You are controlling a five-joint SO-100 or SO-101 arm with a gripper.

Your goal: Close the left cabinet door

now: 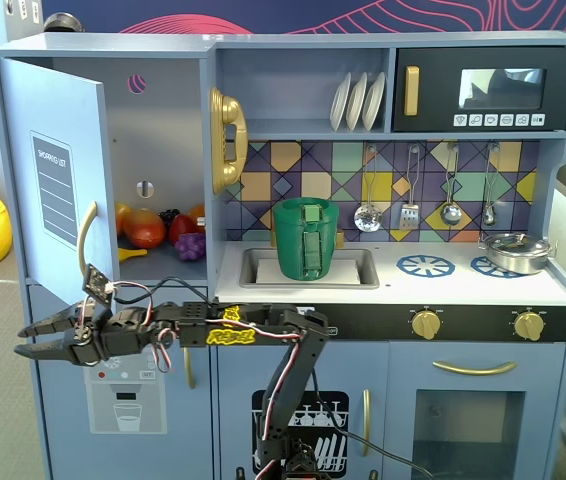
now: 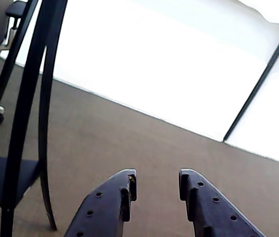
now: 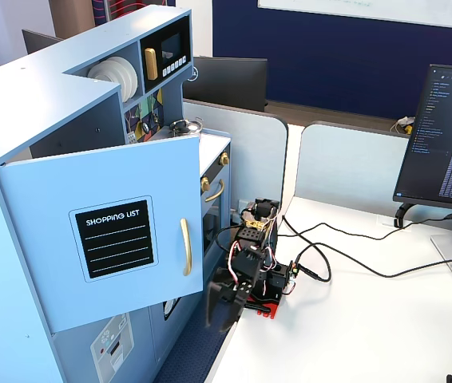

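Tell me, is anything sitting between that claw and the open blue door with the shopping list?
No. In a fixed view the open tool hangs just below the left cabinet door, with only bare air between; its gold handle is nearest.

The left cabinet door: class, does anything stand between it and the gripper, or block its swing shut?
Nothing visible does. The gripper, open, hangs below and beside the door, apart from it. The fruit sits back inside the cabinet, clear of the opening, so the swing looks free.

Front view, side view, wrist faces floor.
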